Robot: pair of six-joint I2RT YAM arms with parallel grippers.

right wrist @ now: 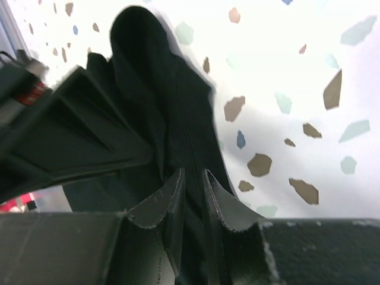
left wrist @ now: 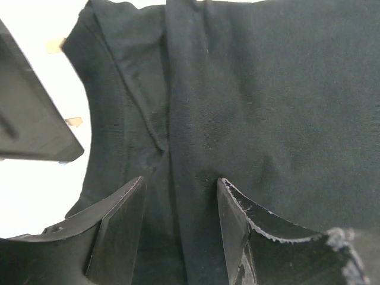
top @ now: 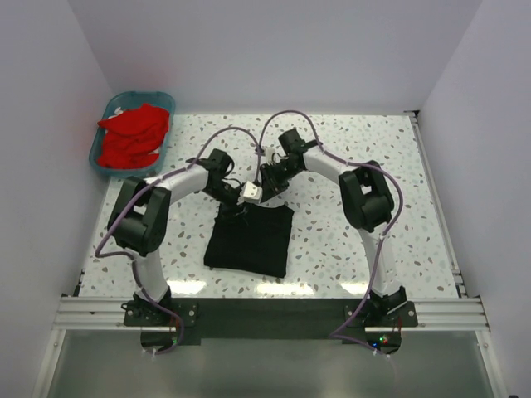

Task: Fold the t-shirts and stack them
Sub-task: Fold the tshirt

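The black t-shirt [top: 249, 240] lies folded into a rough square on the table, in front of the two arms' bases. Both grippers hang over its far edge, close together. My left gripper [top: 240, 204] [left wrist: 181, 184] is open, its fingers astride a raised fold of the black t-shirt [left wrist: 267, 89]. The jaws of my right gripper [top: 265, 190] [right wrist: 194, 172] stand a narrow gap apart over a bunched edge of the black t-shirt [right wrist: 178, 107], and dark cloth shows between them. The red t-shirts [top: 133, 137] sit heaped in the basket.
The teal basket [top: 94, 159] stands at the table's far left corner. The speckled tabletop [top: 373, 149] spreads to the right, with white walls around it. A metal rail [top: 265, 311] runs along the near edge. In the right wrist view the left gripper's body [right wrist: 77, 130] looms close.
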